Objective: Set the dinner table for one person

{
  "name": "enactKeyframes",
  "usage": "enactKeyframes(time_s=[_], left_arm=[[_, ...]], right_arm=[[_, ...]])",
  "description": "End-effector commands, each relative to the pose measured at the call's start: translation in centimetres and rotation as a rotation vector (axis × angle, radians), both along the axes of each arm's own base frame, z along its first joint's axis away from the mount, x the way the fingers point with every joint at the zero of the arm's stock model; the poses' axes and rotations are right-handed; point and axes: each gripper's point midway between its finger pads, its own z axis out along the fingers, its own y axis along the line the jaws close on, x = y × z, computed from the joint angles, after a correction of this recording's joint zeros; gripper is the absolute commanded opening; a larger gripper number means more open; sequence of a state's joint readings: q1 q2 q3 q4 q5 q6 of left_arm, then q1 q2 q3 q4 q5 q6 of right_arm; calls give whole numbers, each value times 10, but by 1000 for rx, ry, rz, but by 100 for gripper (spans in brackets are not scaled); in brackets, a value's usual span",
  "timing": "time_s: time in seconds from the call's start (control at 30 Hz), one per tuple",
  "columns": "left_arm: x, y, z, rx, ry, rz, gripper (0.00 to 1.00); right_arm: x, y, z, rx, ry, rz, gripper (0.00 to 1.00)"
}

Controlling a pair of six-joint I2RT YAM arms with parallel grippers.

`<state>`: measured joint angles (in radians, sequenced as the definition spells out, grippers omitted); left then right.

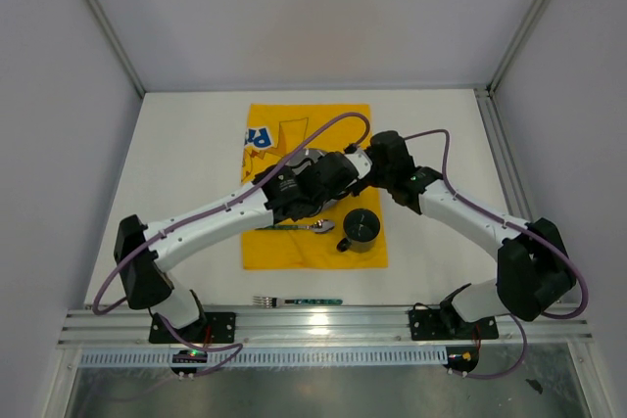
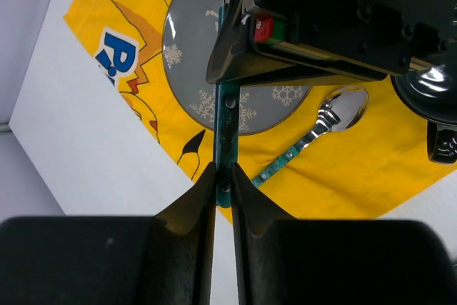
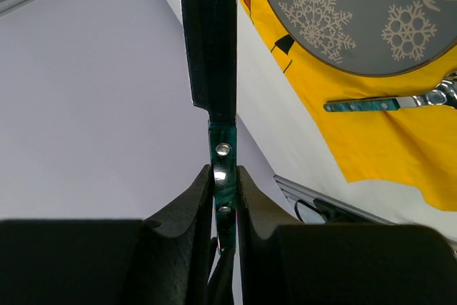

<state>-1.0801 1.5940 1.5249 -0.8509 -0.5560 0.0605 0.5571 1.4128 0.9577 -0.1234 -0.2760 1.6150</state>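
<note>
Left gripper (image 2: pixel 223 173) and right gripper (image 3: pixel 223 173) both pinch one teal-handled utensil (image 2: pixel 228 132), likely a knife | above yellow cloth (image 1: pixel 294 252) on white dinner table (image 1: pixel 186 144) | probably stiff, light, slick: hold riveted handle.

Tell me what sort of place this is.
Likely a robot test cell, not a home: plain white walls box in the table, and a left arm and right arm are mounted on an aluminium rail at its near edge.

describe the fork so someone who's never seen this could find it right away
On the white dinner table, look along the near edge by the metal rail. The fork lies alone there on bare white, off the yellow cloth holding the spoon.
</note>
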Motion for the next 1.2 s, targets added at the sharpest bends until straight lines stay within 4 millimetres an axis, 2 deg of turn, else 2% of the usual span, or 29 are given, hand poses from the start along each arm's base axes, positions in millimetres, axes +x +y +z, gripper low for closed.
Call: enactKeyframes(time_s=[0.0, 0.17, 0.27, 0.3, 0.33, 0.4, 0.57, 0.67, 0.77, 0.8, 0.87, 0.9, 1.0, 1.17], left_arm=[[-1, -12, -2, -46, 9, -21, 12], [0, -12, -3, -44, 8, -16, 8], [0, -12, -6, -41, 16, -17, 20], [-2, -13, -8, -40, 26, -21, 27], [-4, -13, -9, -39, 35, -25, 45], [-6, -13, -13, -27, 52, -31, 48], [-5, -5, -21, 22, 49, -21, 48], [-4, -4, -18, 23, 38, -20, 46], [-4, -2, -19, 29, 38, -21, 33], [-4, -1, -19, 31, 39, -20, 24], [-5, -2, -19, 28, 39, -21, 15], [-5, -2, -19, 28, 39, -21, 7], [-5, -2, -20, 30, 43, -21, 1], [-6, -1, -21, 30, 48, -21, 0]], right_arm=[[5, 8, 23, 66, -50, 5, 3], [5, 9, 24, 69, -52, 9, 3], [5, 9, 23, 67, -50, 11, 3], [4, 9, 24, 67, -48, 12, 3], [4, 9, 23, 69, -44, 10, 3], [5, 10, 25, 75, -42, 12, 3], [4, 10, 24, 75, -41, 13, 3], [4, 10, 24, 76, -43, 14, 3], [4, 10, 25, 79, -46, 13, 3], [4, 10, 26, 80, -47, 13, 3], [4, 10, 26, 81, -48, 14, 3], [4, 10, 26, 81, -46, 12, 3], [3, 10, 26, 83, -46, 16, 3], [2, 10, 27, 84, -47, 14, 3]])
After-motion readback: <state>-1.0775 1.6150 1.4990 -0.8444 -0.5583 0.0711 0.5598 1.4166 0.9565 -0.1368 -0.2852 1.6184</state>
